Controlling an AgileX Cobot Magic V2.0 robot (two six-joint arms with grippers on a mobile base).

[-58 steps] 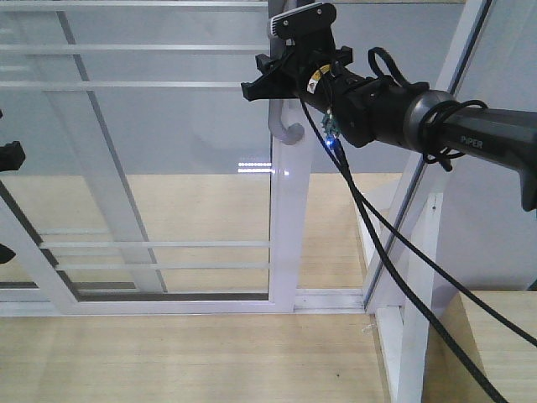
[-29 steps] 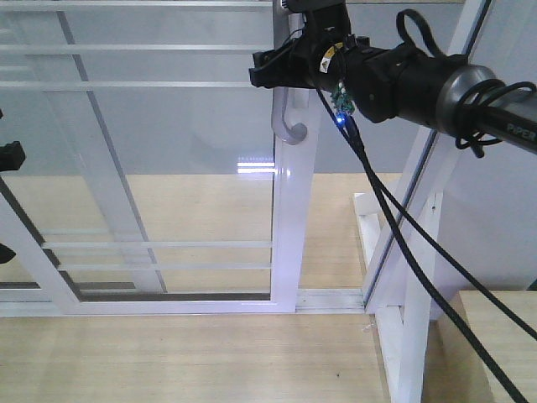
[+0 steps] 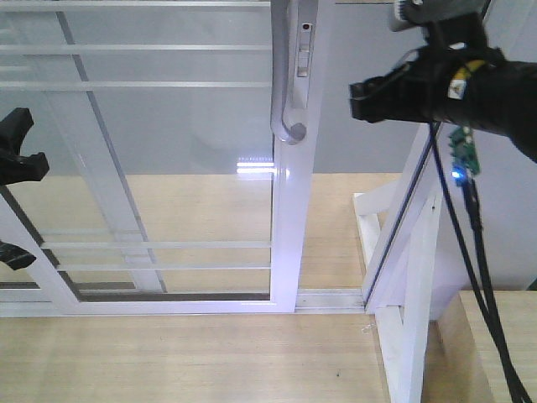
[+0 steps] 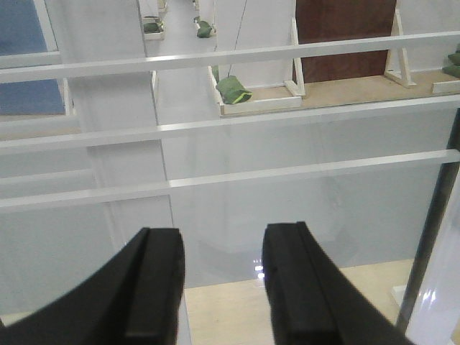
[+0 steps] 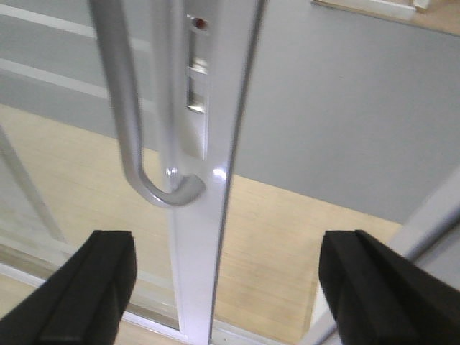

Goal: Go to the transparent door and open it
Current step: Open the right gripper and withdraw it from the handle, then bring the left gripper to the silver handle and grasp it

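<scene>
The transparent door (image 3: 168, 143) fills the left of the front view, with thin white bars across the glass and a white stile (image 3: 291, 218). Its curved grey handle (image 3: 288, 117) sits on that stile. My right gripper (image 3: 362, 88) is open and empty. It hovers to the right of the handle, apart from it, in front of the gap beside the stile. In the right wrist view the handle (image 5: 126, 122) and stile (image 5: 205, 215) lie ahead between my wide-spread fingers (image 5: 108, 287). My left gripper (image 3: 12, 206) is open at the left edge, facing the glass (image 4: 237, 208).
A slanted white-framed fixed panel (image 3: 419, 210) stands right of the gap. The floor track (image 3: 327, 299) runs along the wooden floor. A wooden ledge (image 3: 503, 344) is at lower right. Black cables (image 3: 470, 277) hang from my right arm. Green bags (image 4: 233, 89) lie beyond the glass.
My right gripper has moved right, off the handle, and now hangs beside the stile. The door has not visibly moved. My left gripper has come a little further into view.
</scene>
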